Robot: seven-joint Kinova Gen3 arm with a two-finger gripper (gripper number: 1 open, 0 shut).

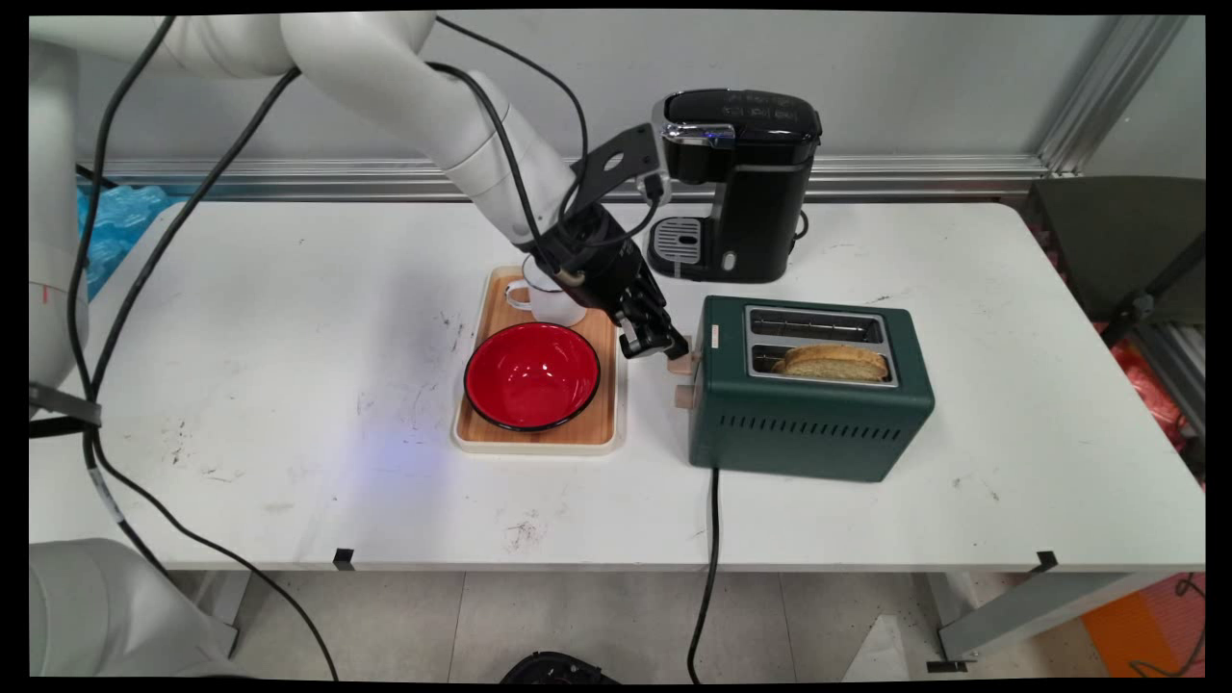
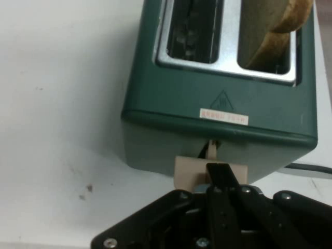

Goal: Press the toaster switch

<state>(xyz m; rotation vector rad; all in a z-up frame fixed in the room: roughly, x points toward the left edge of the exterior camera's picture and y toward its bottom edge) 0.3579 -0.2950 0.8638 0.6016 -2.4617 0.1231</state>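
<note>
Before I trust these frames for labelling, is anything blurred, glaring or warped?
Main view: sharp, evenly lit but for a bluish-violet patch on the table left of the tray, soft shadows under the toaster and tray; straight edges bow slightly toward the corners. Hand view: the toaster and its lever read fairly clearly, though the small label is illegible; the gripper at the bottom is dark with little detail; the bread slice is cut off at the top.

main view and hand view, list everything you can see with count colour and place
toaster: 1, dark green, right of the tray
toast: 1 slice, brown, in the toaster's near slot
toaster lever: 1, beige, on the toaster's left end, at the gripper's tip
tray: 1, wooden with cream rim, table centre
bowl: 1, red, on the tray
mug: 1, white, at the tray's far end
coffee machine: 1, black, at the back
table: 1, white
gripper: 1, black, shut, on the lever
</note>
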